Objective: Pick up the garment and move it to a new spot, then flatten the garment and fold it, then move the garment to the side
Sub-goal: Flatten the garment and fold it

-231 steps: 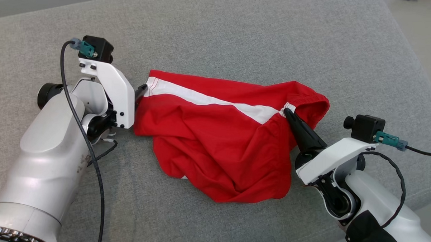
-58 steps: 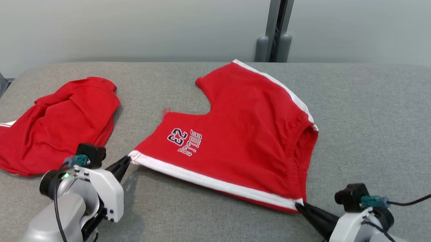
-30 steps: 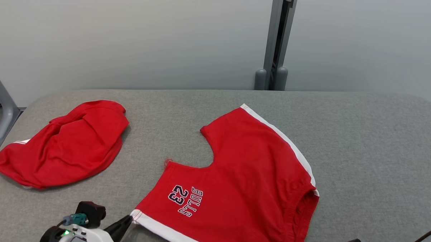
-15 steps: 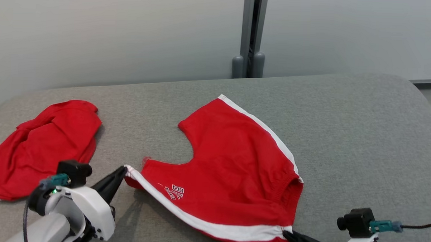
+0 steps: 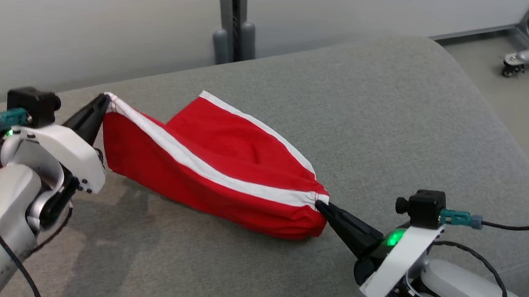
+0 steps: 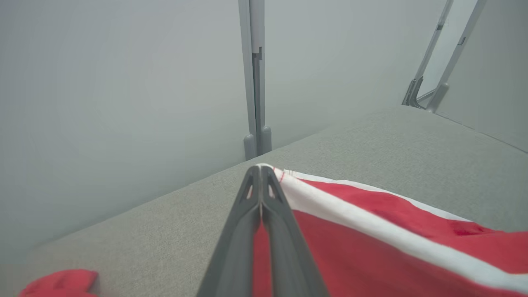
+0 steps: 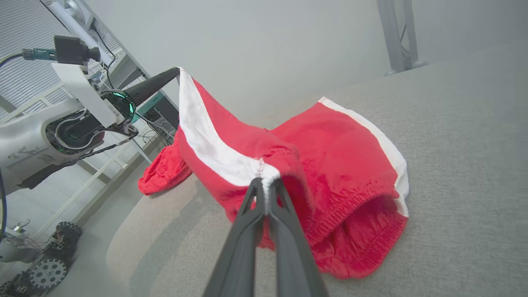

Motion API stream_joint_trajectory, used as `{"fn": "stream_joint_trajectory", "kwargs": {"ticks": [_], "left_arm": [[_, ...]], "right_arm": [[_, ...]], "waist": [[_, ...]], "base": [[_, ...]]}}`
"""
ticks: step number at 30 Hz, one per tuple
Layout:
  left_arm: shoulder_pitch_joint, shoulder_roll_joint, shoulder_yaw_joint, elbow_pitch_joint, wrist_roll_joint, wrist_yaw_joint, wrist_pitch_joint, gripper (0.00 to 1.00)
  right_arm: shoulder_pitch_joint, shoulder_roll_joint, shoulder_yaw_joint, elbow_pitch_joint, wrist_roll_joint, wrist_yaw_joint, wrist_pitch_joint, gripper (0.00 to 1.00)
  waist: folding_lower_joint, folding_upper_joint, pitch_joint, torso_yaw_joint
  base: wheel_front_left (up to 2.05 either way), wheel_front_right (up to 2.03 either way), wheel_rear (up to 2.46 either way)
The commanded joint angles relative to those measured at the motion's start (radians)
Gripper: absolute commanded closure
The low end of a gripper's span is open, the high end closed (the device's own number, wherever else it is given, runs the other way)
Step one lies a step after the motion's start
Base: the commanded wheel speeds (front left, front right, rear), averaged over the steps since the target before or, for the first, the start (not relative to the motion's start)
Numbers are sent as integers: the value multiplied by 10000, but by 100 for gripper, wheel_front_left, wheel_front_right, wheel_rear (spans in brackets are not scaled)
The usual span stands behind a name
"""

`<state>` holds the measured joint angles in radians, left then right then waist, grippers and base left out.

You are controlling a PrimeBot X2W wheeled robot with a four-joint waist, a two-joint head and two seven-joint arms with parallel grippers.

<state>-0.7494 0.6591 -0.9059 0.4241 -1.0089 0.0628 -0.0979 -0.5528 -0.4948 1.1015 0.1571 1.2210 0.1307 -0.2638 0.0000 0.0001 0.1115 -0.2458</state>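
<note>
fold step, about mid-way by appearance. the red shorts [image 5: 211,173] lie across the middle of the head view on the grey padded table [image 5: 380,104], the far side flat on the surface, the near side drawn up into a taut ridge along a white side stripe [image 5: 193,161]. the left gripper [image 5: 105,98], at the upper left of that view, has its fingers closed on the hem end of the stripe and holds it raised off the table. the right gripper [image 5: 319,204], at the lower right, has its fingers closed on the waistband end, also raised off the table. judged from this, the shorts are being folded in half lengthwise: the next move calls for carrying both pinched corners together across to the far stripe, edge kept taut, then lowering until the two white stripes lie one on the other before letting go. a second red cloth [image 6: 57,282] sits at the lower left of the left wrist view, apart from the shorts. no brand, label or lettering can be read on the faces shown, which are plain red with white trim.
</note>
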Motion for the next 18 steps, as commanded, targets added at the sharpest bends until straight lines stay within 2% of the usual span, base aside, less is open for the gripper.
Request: {"fn": "stream_joint_trajectory", "kwargs": {"ticks": [1,9,18], "left_arm": [[-377,30,19,158,141,34,104,100],[-1640,-137,-408,1625,766,64,1066,100],[-2412,-521,-938,3192,1350,-270,1381,100]], "right_arm": [[-160,193,-204,125,-128,1,-25,100],[-568,1765,-797,1579,38,1,-25,100],[-934,2758,-858,1941,-191,1,-26,100]], "waist": [[0,-1,628,-679],[0,-1,1329,-1836],[0,-1,1882,-2605]], "base": [[0,0,0],[0,0,0],[0,0,0]]}}
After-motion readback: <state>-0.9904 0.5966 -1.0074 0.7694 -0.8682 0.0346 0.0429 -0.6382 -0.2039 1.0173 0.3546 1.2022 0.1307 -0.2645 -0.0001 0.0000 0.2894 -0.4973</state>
